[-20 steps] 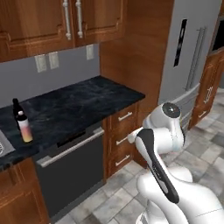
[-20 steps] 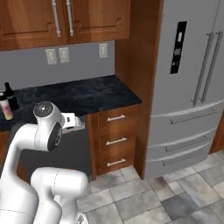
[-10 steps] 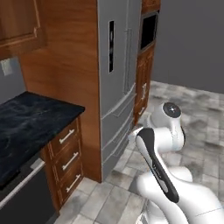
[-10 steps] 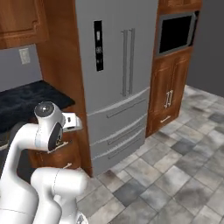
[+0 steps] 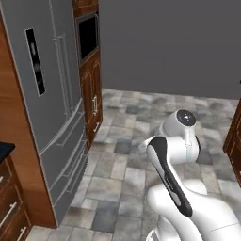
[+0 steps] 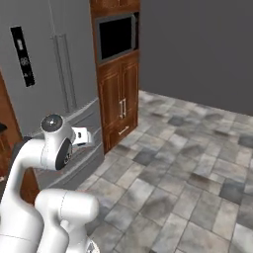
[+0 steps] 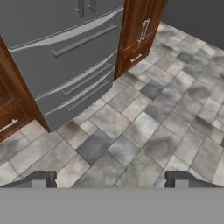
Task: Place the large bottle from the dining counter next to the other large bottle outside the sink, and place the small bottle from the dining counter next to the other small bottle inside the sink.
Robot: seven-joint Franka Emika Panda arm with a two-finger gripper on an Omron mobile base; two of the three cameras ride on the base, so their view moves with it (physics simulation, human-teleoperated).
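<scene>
The large bottles, the small bottles, the dining counter and the sink are all out of view. My gripper (image 7: 111, 180) hangs open over grey floor tiles, its two dark fingertips (image 7: 43, 178) set wide apart with nothing between them. The white arm (image 5: 172, 155) is folded close over the base, and its elbow (image 6: 54, 143) faces the fridge.
A steel fridge (image 5: 42, 94) stands at the left, with a wall oven (image 6: 116, 37) over wooden cabinet doors (image 7: 140, 30) beside it. Wooden drawers (image 5: 9, 207) flank the fridge on the near side. Tiled floor (image 6: 188, 163) stretches to a dark wall, and another cabinet edge (image 5: 234, 141) sits far right.
The whole picture has swung: the base has turned away from the dark counter and its bottles, so the fridge and oven cabinet now face me. The arm keeps its pose, gripper still open.
</scene>
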